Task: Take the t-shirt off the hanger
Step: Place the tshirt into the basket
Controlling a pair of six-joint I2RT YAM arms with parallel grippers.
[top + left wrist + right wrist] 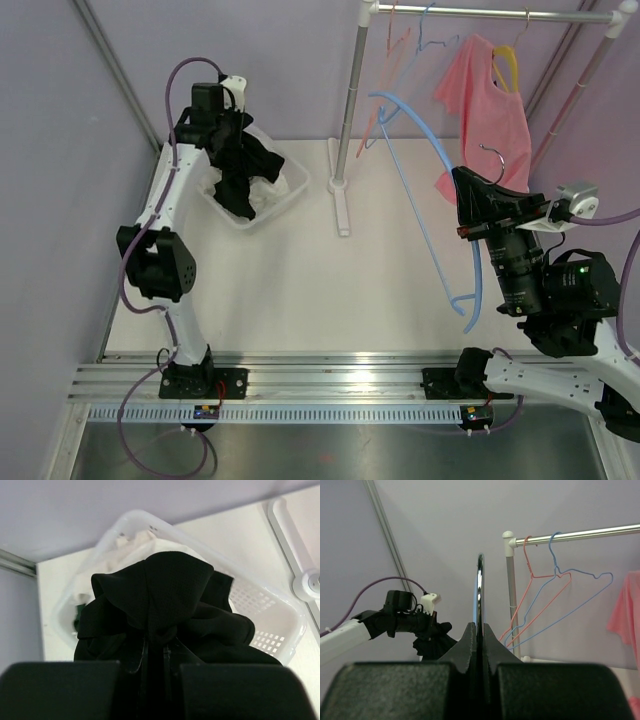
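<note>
Left pincer (155,669) clamps the black t-shirt (160,600) over the basket (265,640); right pincer (465,192) grips the blue hanger (395,99) — only its hook (479,590) shows at the wrist.

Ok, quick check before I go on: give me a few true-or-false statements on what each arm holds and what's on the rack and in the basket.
1. The left jaws are shut on the black t-shirt over the white basket. True.
2. The blue hanger in the right jaws carries a shirt. False: it is bare, pinched by its metal hook.
3. A pink shirt hangs on the rack. True.
4. The basket holds nothing. False: white cloth lies in it.
</note>
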